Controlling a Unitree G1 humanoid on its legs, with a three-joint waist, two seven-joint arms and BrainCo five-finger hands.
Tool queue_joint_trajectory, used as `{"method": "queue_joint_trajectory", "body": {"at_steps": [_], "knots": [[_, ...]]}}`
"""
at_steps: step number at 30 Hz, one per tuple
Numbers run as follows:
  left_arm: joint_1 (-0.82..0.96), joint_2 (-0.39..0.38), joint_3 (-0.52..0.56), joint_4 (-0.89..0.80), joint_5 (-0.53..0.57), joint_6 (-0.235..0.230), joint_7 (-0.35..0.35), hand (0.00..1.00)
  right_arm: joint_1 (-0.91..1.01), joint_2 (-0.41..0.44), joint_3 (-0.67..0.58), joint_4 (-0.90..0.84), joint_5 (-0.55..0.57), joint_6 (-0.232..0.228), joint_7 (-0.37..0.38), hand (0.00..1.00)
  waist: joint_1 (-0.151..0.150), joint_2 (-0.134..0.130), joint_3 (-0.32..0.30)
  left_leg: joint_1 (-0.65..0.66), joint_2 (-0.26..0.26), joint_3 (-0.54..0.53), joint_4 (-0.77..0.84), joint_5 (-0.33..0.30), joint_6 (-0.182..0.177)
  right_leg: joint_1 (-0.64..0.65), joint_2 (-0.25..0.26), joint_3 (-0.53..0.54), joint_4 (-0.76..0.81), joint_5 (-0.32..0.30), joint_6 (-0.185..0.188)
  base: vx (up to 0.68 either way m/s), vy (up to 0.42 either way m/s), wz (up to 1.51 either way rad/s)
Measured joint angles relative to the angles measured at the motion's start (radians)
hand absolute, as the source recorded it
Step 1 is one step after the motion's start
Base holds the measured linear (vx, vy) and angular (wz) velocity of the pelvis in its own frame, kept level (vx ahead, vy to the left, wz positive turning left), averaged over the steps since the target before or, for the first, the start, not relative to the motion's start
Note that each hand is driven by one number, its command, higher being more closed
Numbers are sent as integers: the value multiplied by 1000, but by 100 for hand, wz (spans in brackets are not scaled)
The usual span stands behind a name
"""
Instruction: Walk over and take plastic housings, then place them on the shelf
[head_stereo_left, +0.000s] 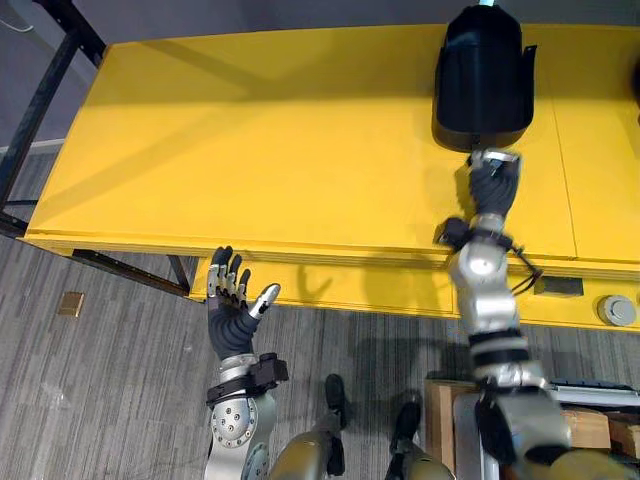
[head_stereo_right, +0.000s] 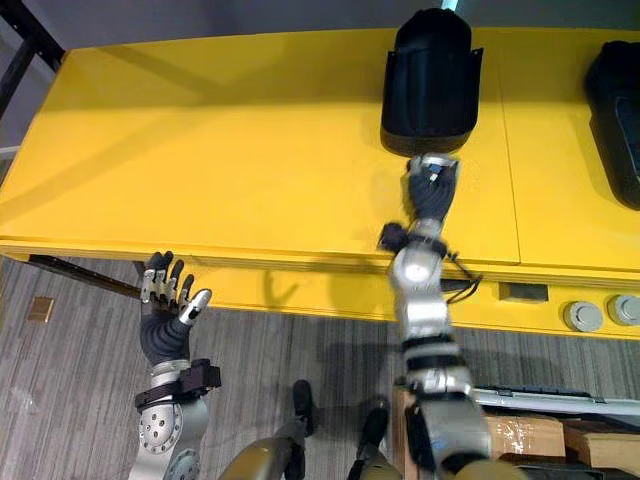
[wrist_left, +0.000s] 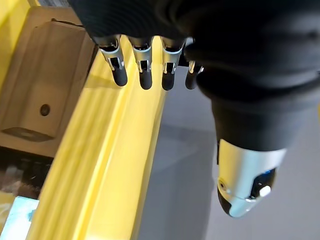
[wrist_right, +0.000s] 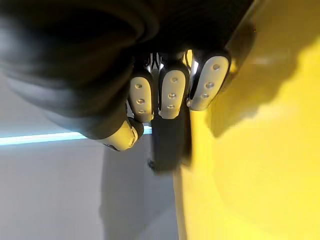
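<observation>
A black housing (head_stereo_left: 482, 75) is just beyond the right hand (head_stereo_left: 494, 190) — whether it is gripped cannot be told. The left hand (head_stereo_left: 232, 315) is held spread, short of the yellow table (head_stereo_left: 250, 150) — kept clear, seemingly.
</observation>
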Motion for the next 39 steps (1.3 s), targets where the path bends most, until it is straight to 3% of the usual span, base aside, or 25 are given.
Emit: {"method": "queue_joint_trajectory", "body": {"at_steps": [2, 5, 10, 13, 15, 17, 18, 19, 20, 21, 22, 24, 26, 27, 29, 30, 31, 32, 33, 34, 36, 38, 39], "knots": [[0, 0, 9, -3, 4, 0, 6, 0, 106, 25, 47, -98, -22, -7, 32, 0, -3, -9, 2, 11, 3, 18, 0, -6, -8, 2, 1, 19, 1, -2, 0, -9, -13, -20], [-1, 5, 11, -16, 21, 4, 6, 0, 266, 40, 57, -220, -24, -20, 90, 0, -33, -25, 1, 29, 5, 26, -3, -15, -19, 15, 1, 27, 0, -2, 0, -16, -16, -13], [-23, 43, -2, -86, 119, 6, 11, 0, 463, 83, -97, -359, -68, -39, 99, 0, -85, -87, -34, 79, 19, 91, 0, -35, -22, 33, 11, 93, 1, -3, -1, 8, -16, -41], [-32, 44, -21, -92, 137, 3, 26, 0, 573, 125, -200, -405, -72, -47, 79, 0, -124, -118, -76, 131, 35, 188, 1, -62, -23, 34, 25, 192, 7, -2, -2, 23, -11, -92], [-39, 45, -36, -90, 137, 3, 27, 0, 625, 140, -229, -405, -91, -47, 64, 0, -142, -129, -91, 140, 58, 253, 68, -119, -28, 33, 35, 268, 13, 0, -5, 31, -23, -113], [-46, 41, -37, -84, 136, 3, 27, 0, 655, 137, -231, -401, -94, -47, 56, 0, -142, -129, -93, 103, 120, 275, 303, -241, -38, 32, 57, 366, 33, 3, -8, 45, -47, -174], [-39, 32, -18, -83, 134, -3, 27, 0, 646, 116, -220, -384, -94, -47, 54, 0, -123, -118, -101, 56, 162, 89, 496, -321, -44, 28, 95, 483, 55, 3, -9, 65, 36, -231], [-34, 26, -14, -81, 134, -3, 26, 0, 640, 92, -213, -372, -94, -47, 54, 0, -119, -102, -110, 36, 162, -51, 575, -363, -68, 16, 121, 547, 64, 3, -9, 70, 85, -245], [-29, 23, -10, -81, 134, -3, 25, 0, 633, 77, -213, -356, -94, -47, 54, 0, -118, -87, -119, 27, 154, -151, 613, -388, -94, 1, 140, 586, 78, 3, -8, 44, 205, -201], [-24, 21, 1, -77, 134, -4, 25, 0, 625, 47, -218, -320, -93, -47, 54, 0, -118, -62, -134, 25, 125, -325, 652, -433, -123, -27, 173, 661, 105, 2, -1, 28, 258, -198], [-25, 21, 17, -74, 134, -5, 25, 0, 626, 30, -225, -287, -93, -46, 50, 0, -116, -54, -140, 45, 87, -466, 650, -463, -132, -64, 194, 721, 147, -9, 15, 16, 269, -175], [-40, 15, 6, -72, 134, -5, 28, 0, 678, 39, -233, -283, -89, -45, 51, 0, -128, -54, -140, 66, 46, -561, 634, -504, -138, -121, 200, 772, 223, -33, 48, -36, 308, -90], [-67, 6, -32, -69, 134, -5, 33, 0, 784, 85, -234, -326, -83, -38, 60, 0, -135, -60, -137, 92, 26, -540, 600, -541, -115, -153, 191, 795, 288, -55, 77, -76, 342, -41], [-80, 2, -51, -69, 135, -7, 34, 0, 846, 142, -217, -376, -74, -33, 73, 0, -130, -77, -131, 104, 4, -502, 602, -551, -106, -157, 184, 828, 303, -53, 88, -121, 345, -90], [-79, -7, -59, -70, 135, -8, 35, 0, 900, 177, -160, -430, -52, -31, 81, 0, -115, -92, -133, 99, 4, -396, 635, -567, -72, -160, 183, 878, 248, 28, 108, -250, 391, -157], [-81, -3, -57, -71, 136, -9, 36, 0, 884, 175, -131, -428, -52, -29, 86, 0, -91, -101, -135, 78, 33, -297, 642, -564, -47, -174, 184, 825, 133, 175, 89, -310, 263, -190], [-84, 0, -57, -68, 135, -9, 34, 0, 875, 172, -121, -426, -54, -29, 87, 0, -75, -98, -136, 66, 50, -243, 633, -556, -36, -169, 175, 755, 64, 243, 71, -335, 198, -244], [-100, 0, -48, -53, 135, -10, 32, 0, 841, 163, -108, -406, -57, -29, 90, 0, -57, -117, -130, 61, 67, -157, 613, -530, -23, -178, 145, 521, 103, 203, 32, -302, 169, -216], [-106, -1, -32, -33, 134, -9, 28, 0, 786, 159, -112, -340, -59, -28, 95, 0, -50, -111, -124, 68, 96, -90, 584, -503, -19, -179, 122, 361, 208, 104, -28, -275, 170, -195], [-107, -1, -20, -29, 134, -9, 27, 0, 758, 157, -115, -301, -59, -27, 98, 0, -49, -106, -120, 76, 112, -64, 568, -488, -20, -178, 111, 310, 269, 55, -31, -233, 138, -151], [-120, 2, 7, -22, 127, -9, 18, 0, 710, 154, -118, -194, -61, -17, 106, 0, -47, -102, -118, 91, 140, -1, 483, -417, -35, -142, 41, 252, 459, -117, -17, -214, 21, -100], [-114, 3, 9, -19, 110, -9, 5, 0, 701, 152, -118, -155, -64, -7, 123, 0, -39, -106, -121, 94, 146, 33, 428, -386, -37, -75, -15, 229, 479, -189, 10, -184, -150, -69], [-112, 3, 9, -19, 109, -9, 2, 0, 697, 151, -118, -135, -64, -7, 132, 0, -26, -117, -127, 85, 146, 52, 403, -372, -58, -29, -33, 228, 426, -219, 36, -197, -266, -65]]}}
